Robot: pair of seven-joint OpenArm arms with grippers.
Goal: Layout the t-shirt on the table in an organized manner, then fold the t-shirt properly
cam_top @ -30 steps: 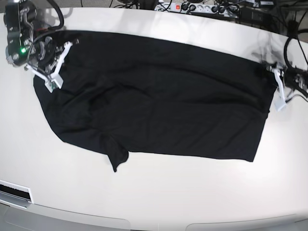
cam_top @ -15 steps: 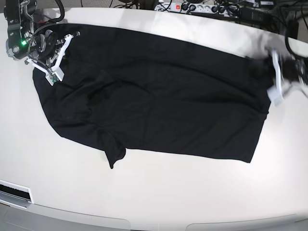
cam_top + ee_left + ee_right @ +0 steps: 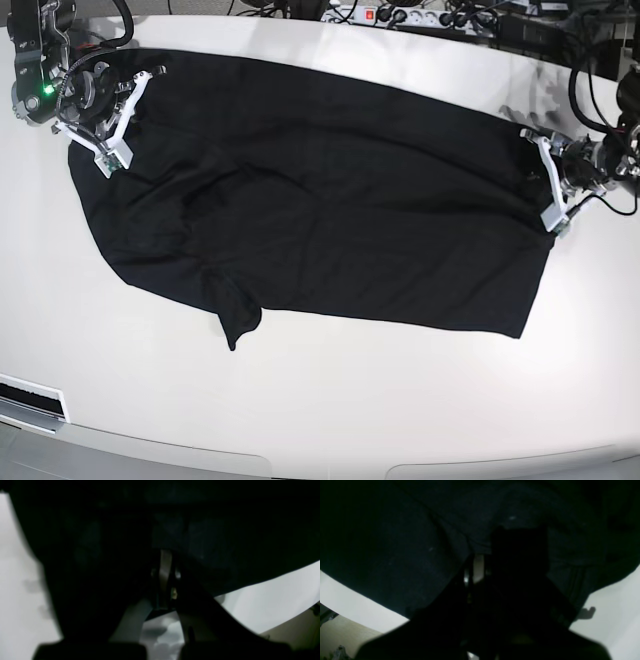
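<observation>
t-shirt (image 3: 320, 200): black, spread wide across the far half of the white table (image 3: 330, 400), reaching from the far left corner toward the right edge.
base view, cloth: mostly flat, with soft wrinkles left of centre and one sleeve (image 3: 238, 318) hanging out toward the near edge.
base view, right gripper (image 3: 118, 112): at the far left corner, white fingers astride the shirt's edge there.
base view, left gripper (image 3: 549, 180): at the right edge of the table, on the shirt's other end.
left wrist view: very dark; t-shirt (image 3: 225, 542) fills the top, and the pale fingers (image 3: 165, 566) stand narrow with black cloth gathered right at them, so they look pinched on the shirt.
right wrist view: t-shirt (image 3: 395, 542) drapes over the fingers (image 3: 477, 565), which sit narrow with cloth on them; it looks like a pinch on the fabric.
progress: judged to be in the laying-out stage, with the shirt drawn out between the two arms.
left to do: smooth the wrinkles, square the sleeve, then every fold; none is made yet.
</observation>
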